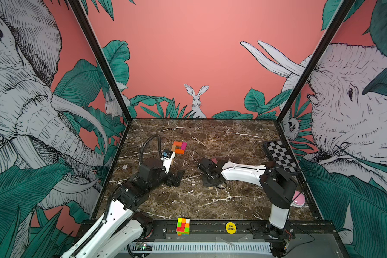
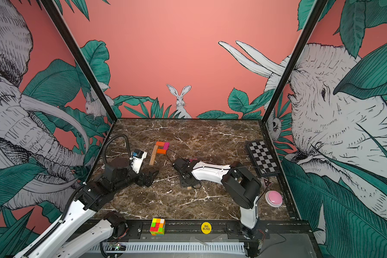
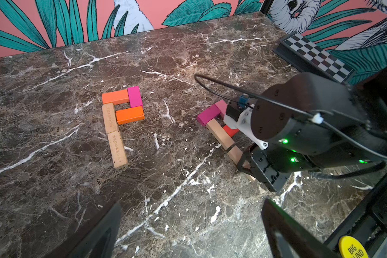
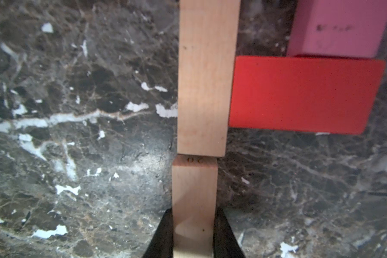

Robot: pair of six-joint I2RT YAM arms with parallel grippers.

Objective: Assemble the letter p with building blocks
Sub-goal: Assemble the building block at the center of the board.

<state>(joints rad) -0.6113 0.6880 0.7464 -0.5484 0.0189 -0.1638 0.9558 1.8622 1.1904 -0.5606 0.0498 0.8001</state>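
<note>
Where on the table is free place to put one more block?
Bare marble lies along the back wall, behind the finished letter, and at the front edge by the puzzle cube. Crowded: the middle, where the right gripper holds a tan block.

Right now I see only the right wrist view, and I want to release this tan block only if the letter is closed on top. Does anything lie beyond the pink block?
Observer: Yes. A magenta block lies across the top. It meets the pink block and the upper tan block, the one ahead of the lower tan block in your jaws.
Operator: Is another letter out there?
Observer: Yes. A finished P of two tan, two orange and one magenta block lies apart, on the left arm's side.
Operator: And the left gripper?
Observer: The left gripper is open and empty, apart from both letters.
</note>
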